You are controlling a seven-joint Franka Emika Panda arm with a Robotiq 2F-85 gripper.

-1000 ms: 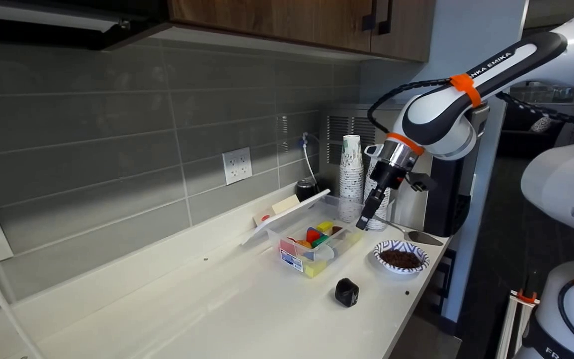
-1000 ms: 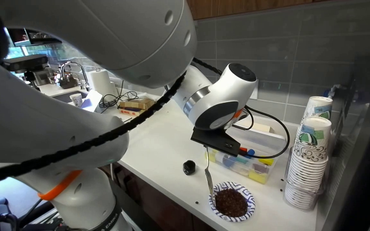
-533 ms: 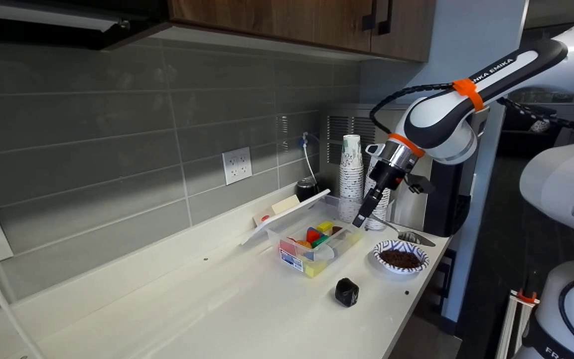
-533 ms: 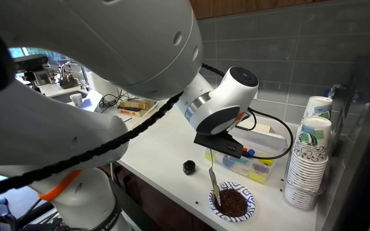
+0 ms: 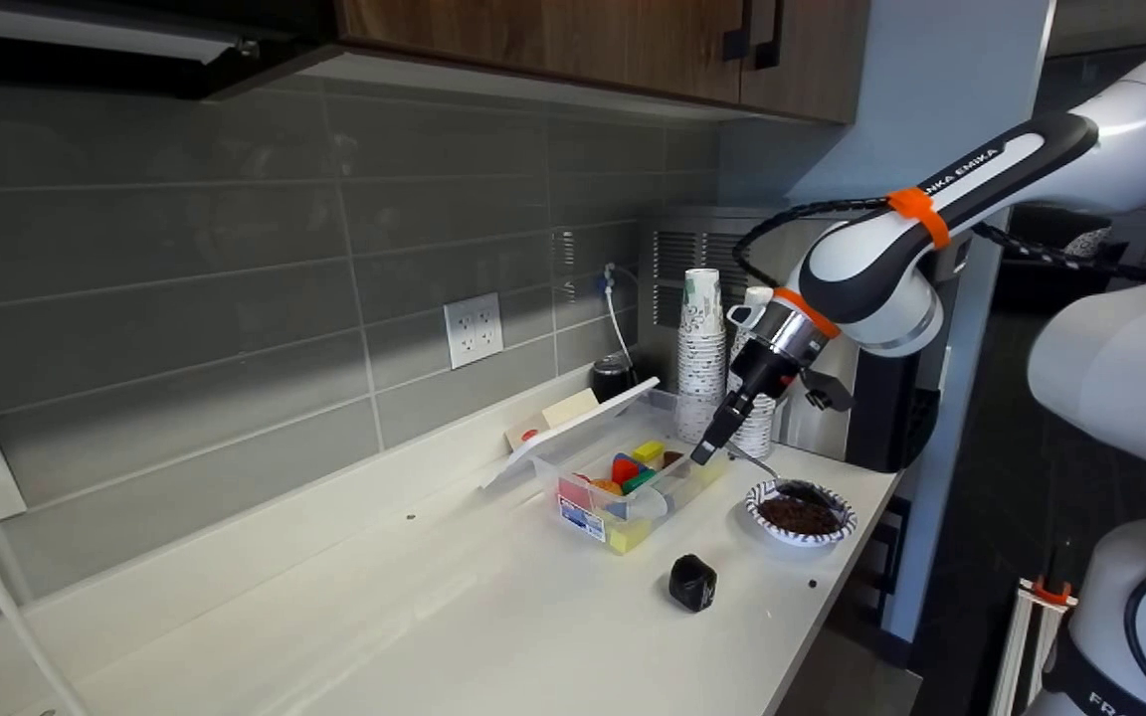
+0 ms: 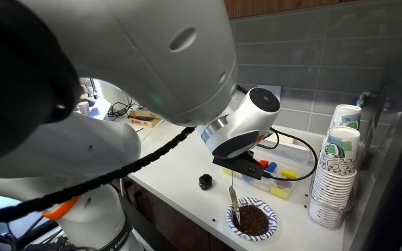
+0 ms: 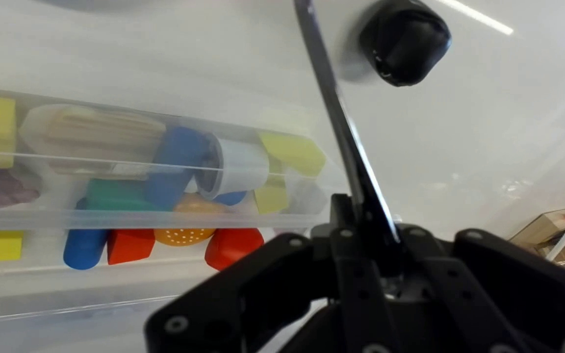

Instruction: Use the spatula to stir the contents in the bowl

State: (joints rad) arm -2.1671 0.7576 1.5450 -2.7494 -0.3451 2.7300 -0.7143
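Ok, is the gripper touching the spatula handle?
Touching: the wrist view shows the gripper with the spatula handle clamped between its jaws.

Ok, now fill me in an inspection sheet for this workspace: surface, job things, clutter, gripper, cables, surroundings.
Surface: white counter, a few dark specks on it.
Job's things: spatula tilted, head over the bowl in both exterior views; contact with the brown contents unclear.
Clutter: black object, clear tub of colored pieces, stacked paper cups.
Gripper: closed around the spatula.
Cables: black sleeved cable; white cord at a wall outlet.
Surroundings: gray tiled wall, wooden cabinet overhead.
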